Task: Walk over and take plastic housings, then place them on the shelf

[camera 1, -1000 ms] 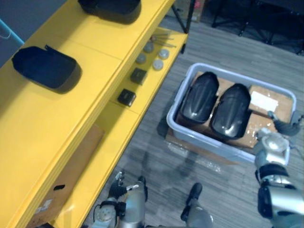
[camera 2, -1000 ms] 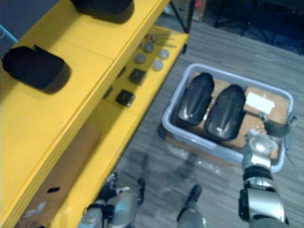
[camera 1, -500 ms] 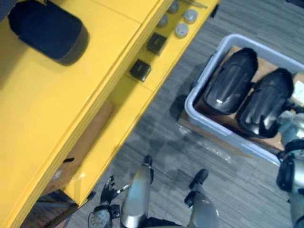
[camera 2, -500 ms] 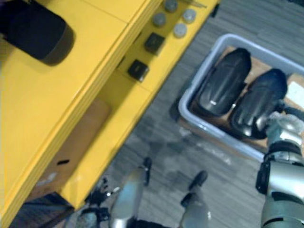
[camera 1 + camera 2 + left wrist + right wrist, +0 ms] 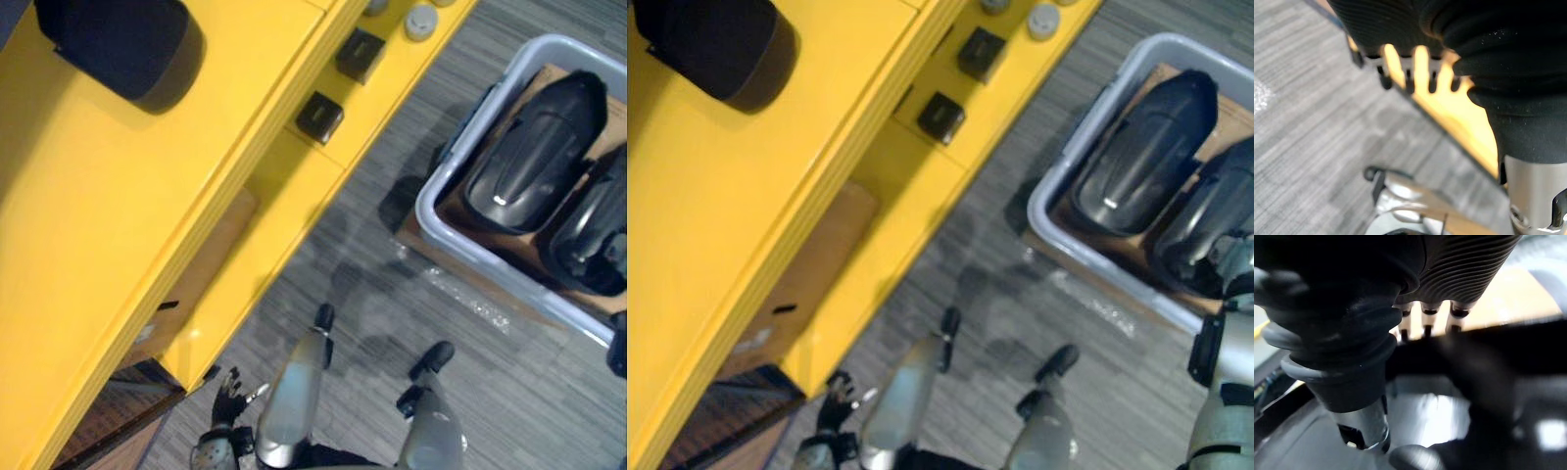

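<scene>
Housings in the bin: the first housing [image 5: 534, 137] and the second housing [image 5: 593, 235], both glossy black, lie side by side on cardboard inside the grey bin [image 5: 470, 250], which stands on a cardboard box on the grey floor [image 5: 372, 294] near the yellow shelf [image 5: 118, 215].
Housing on the shelf: a third housing [image 5: 122, 44] sits on the shelf's top board.
Right hand: my right hand [image 5: 1236, 264] hangs over the second housing, its fingers [image 5: 1427, 318] straight and curled round nothing. I cannot tell whether they touch the black shell.
Left hand: my left hand [image 5: 227, 392] hangs low beside the shelf's bottom edge, fingers [image 5: 1409, 83] loose and spread, holding nothing.
Lower board: a small black box [image 5: 319, 117] and another black box [image 5: 361, 54] rest there, apart from each other.
</scene>
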{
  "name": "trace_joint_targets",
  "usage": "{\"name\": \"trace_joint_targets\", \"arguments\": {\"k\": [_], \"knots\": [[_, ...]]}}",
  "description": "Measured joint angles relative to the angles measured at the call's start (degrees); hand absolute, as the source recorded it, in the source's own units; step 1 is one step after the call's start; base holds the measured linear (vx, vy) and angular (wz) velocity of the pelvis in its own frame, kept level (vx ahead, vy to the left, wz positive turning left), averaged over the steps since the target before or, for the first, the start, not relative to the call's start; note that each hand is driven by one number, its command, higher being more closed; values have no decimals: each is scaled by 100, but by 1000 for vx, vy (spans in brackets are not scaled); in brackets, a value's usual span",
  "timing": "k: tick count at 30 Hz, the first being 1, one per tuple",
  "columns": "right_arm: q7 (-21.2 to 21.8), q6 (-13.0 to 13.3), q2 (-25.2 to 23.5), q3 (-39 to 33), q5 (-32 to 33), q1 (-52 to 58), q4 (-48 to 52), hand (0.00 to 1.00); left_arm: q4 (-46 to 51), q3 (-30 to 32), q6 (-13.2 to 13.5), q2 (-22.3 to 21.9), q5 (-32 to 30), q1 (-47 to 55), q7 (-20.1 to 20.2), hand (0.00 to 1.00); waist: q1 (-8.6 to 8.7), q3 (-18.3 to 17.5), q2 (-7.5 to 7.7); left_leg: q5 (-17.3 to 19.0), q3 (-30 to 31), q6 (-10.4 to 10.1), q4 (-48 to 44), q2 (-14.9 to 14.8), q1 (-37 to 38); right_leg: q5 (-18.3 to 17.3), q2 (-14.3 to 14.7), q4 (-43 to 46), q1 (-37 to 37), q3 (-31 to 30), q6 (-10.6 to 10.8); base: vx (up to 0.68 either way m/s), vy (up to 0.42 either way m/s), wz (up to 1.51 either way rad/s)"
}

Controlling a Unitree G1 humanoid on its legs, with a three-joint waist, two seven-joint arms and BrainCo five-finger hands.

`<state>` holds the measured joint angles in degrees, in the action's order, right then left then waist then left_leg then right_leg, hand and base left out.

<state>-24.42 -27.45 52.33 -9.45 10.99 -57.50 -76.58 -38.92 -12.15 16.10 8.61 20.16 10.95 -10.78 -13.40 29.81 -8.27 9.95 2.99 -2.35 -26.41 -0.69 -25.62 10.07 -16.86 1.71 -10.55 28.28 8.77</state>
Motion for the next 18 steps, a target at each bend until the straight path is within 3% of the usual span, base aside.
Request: {"name": "trace_joint_targets", "arguments": {"k": [8,12,16,18], "knots": [[1090,-477,-22,-246,-1777,0,-447,100,252,-48,2,57,-33,67,-11,0,24,-13,-19,-68,63,-43,118,-28,165,-160,-5,197,65,46,-4,-51,4,2],[1275,-509,-30,-501,-2334,80,-561,100,457,-37,-4,68,-33,86,3,0,24,-15,-22,-86,110,-52,113,-34,161,-178,-1,250,84,104,-19,-47,19,7],[1254,-305,-72,-634,-2537,367,-508,100,618,16,-12,215,-32,101,16,0,26,5,29,-86,109,-52,92,-81,239,-179,38,256,183,106,-23,-43,25,0],[936,85,-235,-632,-2536,667,-398,100,648,225,-3,246,25,125,34,0,32,-5,163,-85,74,-54,136,-143,373,-189,69,254,265,67,-37,-40,12,-10]]}}
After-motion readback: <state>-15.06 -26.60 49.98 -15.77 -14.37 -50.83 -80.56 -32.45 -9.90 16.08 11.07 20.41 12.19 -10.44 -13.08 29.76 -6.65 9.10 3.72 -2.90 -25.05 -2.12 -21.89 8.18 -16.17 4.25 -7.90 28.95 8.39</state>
